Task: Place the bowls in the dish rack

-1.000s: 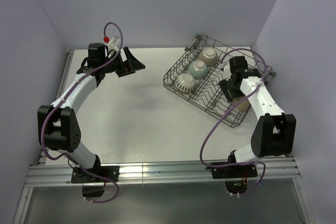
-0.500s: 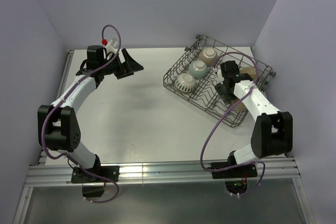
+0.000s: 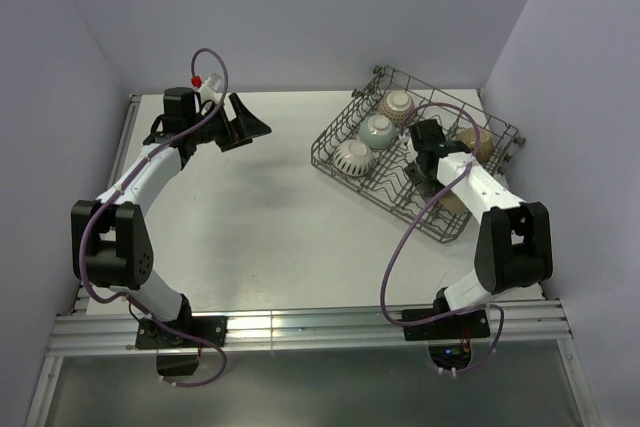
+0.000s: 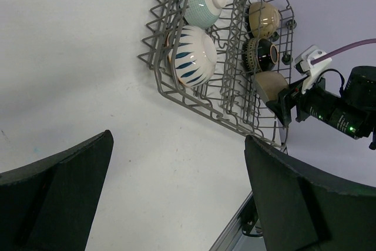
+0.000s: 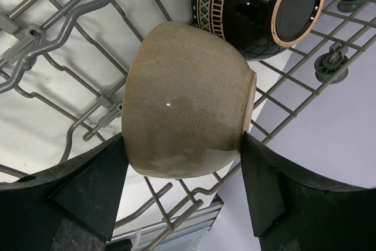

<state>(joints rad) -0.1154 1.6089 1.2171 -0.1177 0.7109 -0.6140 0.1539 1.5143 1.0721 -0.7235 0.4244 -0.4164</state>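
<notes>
The grey wire dish rack [image 3: 398, 209] stands at the back right of the table. In its left row are a lattice-patterned bowl [image 3: 398, 103], a pale teal bowl [image 3: 378, 130] and a cream patterned bowl [image 3: 352, 157]. A tan bowl [image 4: 264, 19] and a glossy black bowl [image 5: 258, 7] rest in the right row. My right gripper [image 5: 183, 139] is shut on a brown bowl [image 5: 188, 110], held on its side just over the rack wires beside the black bowl. My left gripper [image 4: 179, 139] hangs open and empty over the bare table at the back left, far from the rack.
White tabletop [image 3: 260, 207] lies between the arms. Lilac walls close in the back and both sides, and the right wall is close behind the rack. An aluminium rail [image 3: 300, 327] runs along the near edge. A purple cable [image 3: 400, 247] loops from the right arm.
My right gripper, still holding the brown bowl, has turned a little over the rack. The left gripper has barely moved and stays open.
</notes>
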